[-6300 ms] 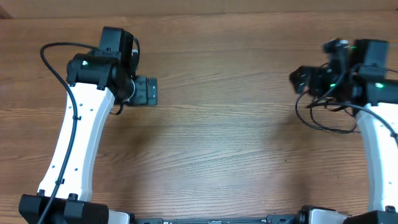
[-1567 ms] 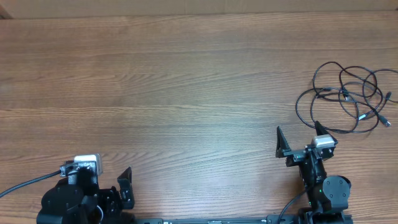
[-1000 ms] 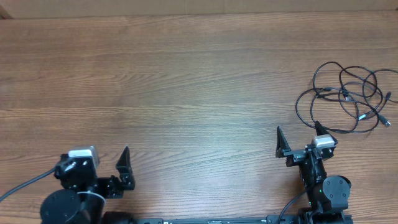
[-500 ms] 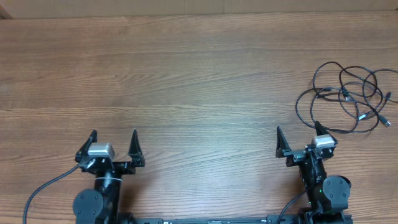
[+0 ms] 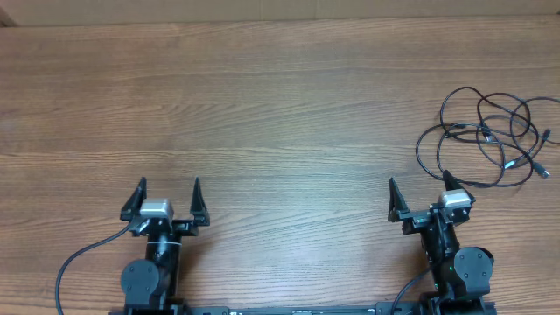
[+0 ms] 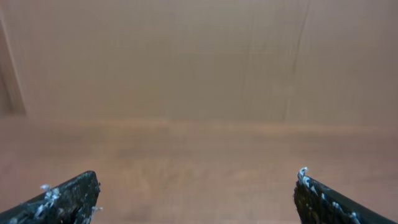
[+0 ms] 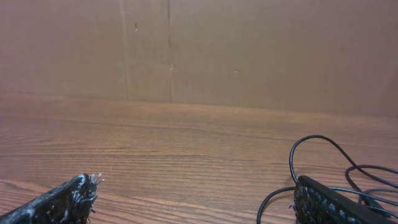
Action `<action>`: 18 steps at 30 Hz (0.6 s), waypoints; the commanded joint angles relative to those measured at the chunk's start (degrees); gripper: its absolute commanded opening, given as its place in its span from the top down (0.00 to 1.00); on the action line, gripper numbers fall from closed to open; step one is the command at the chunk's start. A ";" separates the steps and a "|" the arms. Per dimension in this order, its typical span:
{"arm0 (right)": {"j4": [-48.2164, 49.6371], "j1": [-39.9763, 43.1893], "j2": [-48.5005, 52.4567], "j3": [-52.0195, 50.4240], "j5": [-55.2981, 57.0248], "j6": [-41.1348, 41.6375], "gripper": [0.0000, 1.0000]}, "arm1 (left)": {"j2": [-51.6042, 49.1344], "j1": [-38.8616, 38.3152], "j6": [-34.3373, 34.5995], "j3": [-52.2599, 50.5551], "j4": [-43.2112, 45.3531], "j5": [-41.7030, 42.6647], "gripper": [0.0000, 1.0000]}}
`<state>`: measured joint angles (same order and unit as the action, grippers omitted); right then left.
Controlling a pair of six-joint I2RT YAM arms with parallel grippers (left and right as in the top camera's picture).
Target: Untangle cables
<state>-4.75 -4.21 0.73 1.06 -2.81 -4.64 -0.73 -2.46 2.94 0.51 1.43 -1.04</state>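
Closest to me, the left gripper (image 5: 168, 188) has swung round over the last second and is still moving at the near edge of the table, square to the room and level with its partner. Its 2 fingers are spread wide with nothing between them. The right gripper (image 5: 418, 188) has not stirred in that time; its jaws are released too and hold nothing.

So the right arm is now parked, the left is still moving, and neither touches the work. The cables (image 5: 484, 132) lie loose on the wood just ahead of the right claw and off to its right, with 1 loop reaching close to its right finger. They are well apart from the left claw, far off to its right. From above, several loops cross one another, so I would judge the tangle not fully cleared. Either this is a pause, or the arms have finished with crossings left in.

Ahead of the left claw the brown wooden table (image 5: 280, 105) is bare grain. Beyond its far edge stands a plain brown board wall (image 7: 249, 50) with faint seams.
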 commanded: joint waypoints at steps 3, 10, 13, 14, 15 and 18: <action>0.17 -0.33 -0.57 -0.59 -0.42 0.33 0.00 | 0.55 0.61 1.36 -0.20 -6.12 0.96 0.00; 0.17 -0.33 -0.57 -0.59 -0.42 0.33 0.00 | 0.48 0.61 1.33 -0.22 -5.90 1.07 0.00; 0.15 -0.33 -0.57 -0.59 -0.42 0.33 0.00 | 0.48 0.61 1.33 -0.22 -5.90 1.07 0.01; 0.17 -0.33 -0.57 -0.59 -0.42 0.33 0.00 | 0.48 0.61 1.33 -0.22 -5.90 1.07 0.00; 0.17 -0.33 -0.57 -0.59 -0.42 0.33 0.00 | 0.48 0.61 1.33 -0.20 -5.90 1.07 0.00; 0.17 -0.33 -0.57 -0.59 -0.42 0.33 0.00 | 0.48 0.61 1.33 -0.22 -5.90 1.05 0.00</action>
<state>-4.80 -4.23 0.73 1.06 -2.79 -4.67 -0.73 -2.46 3.25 0.49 -4.51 -0.80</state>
